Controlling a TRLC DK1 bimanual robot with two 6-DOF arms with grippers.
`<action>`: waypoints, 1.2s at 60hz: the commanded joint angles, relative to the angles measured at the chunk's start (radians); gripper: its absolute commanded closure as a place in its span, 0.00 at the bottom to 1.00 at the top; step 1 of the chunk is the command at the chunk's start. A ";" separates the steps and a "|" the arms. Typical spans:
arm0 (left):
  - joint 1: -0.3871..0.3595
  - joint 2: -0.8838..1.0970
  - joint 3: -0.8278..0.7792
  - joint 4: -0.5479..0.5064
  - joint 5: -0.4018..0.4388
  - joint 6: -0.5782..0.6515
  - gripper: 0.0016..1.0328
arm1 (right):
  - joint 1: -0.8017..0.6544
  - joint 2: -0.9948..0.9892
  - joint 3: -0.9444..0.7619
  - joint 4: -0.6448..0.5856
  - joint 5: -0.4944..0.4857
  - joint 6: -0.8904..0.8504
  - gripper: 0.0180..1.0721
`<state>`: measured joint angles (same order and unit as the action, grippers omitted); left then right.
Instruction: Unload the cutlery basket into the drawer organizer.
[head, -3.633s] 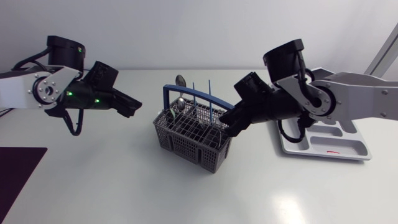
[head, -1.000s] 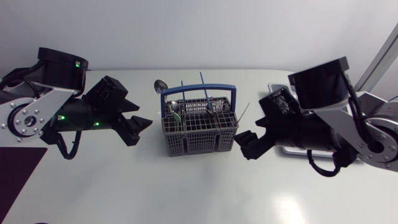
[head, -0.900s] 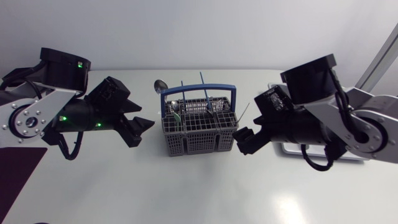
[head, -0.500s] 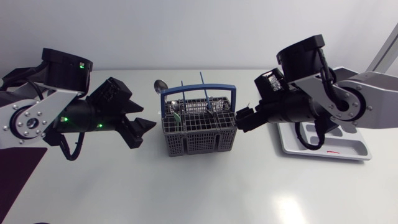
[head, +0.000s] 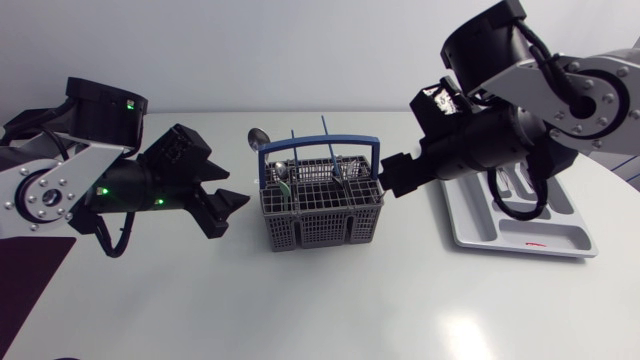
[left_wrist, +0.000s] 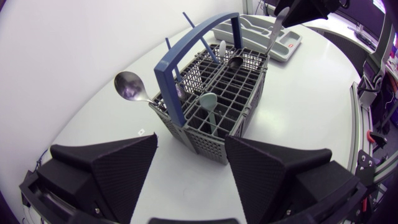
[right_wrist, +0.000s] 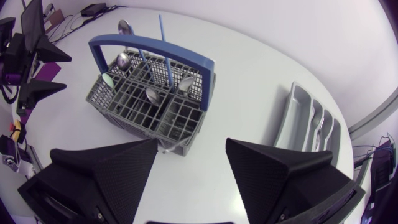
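Head view shows the basket (head: 320, 215) at mid-table between both arms, well loaded. A spoon (head: 258, 136) leans out over its far-left corner, two thin blue sticks (head: 324, 128) stand up past the blue handle (head: 320, 150), and more spoon bowls show in the cells. The organizer (head: 500, 232) lies to the right of the basket, apart from it and partly under the right arm; a small red mark (head: 530, 244) shows on its rim, and some metal cutlery in its slots. The left gripper (head: 233, 212) hangs just beside the basket's left wall, released, its fingers spread on nothing. The right gripper (head: 390, 183) sits at the basket's right end. In the right wrist view its fingers stand wide apart, and a thin metal piece (right_wrist: 165, 147) pokes out from the basket's near corner up to one finger (right_wrist: 134, 163). Whether it touches that finger I cannot tell, but nothing is pinched from two sides, so this hand is released too. I judge the unloading barely begun, with a pick at the right end the step in hand. The next move likely calls for centring the right fingers on that piece, closing, lifting it clear of the mesh and carrying it to a slot, while the left gripper could steady the basket.
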<state>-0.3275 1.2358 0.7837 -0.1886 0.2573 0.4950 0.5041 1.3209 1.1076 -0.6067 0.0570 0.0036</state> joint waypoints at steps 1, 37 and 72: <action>0.004 0.008 -0.026 0.006 0.010 0.016 0.22 | 0.022 0.028 0.024 -0.011 0.018 0.032 0.25; -0.015 0.010 -0.034 0.011 0.007 0.013 0.22 | -0.059 0.043 0.005 -0.018 0.047 0.019 0.25; -0.024 0.010 -0.034 0.009 -0.003 0.016 0.22 | -0.004 0.092 -0.074 0.101 0.020 0.019 0.55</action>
<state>-0.3431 1.2362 0.7784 -0.1825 0.2539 0.4950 0.4904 1.3888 1.0668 -0.5209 0.0757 0.0154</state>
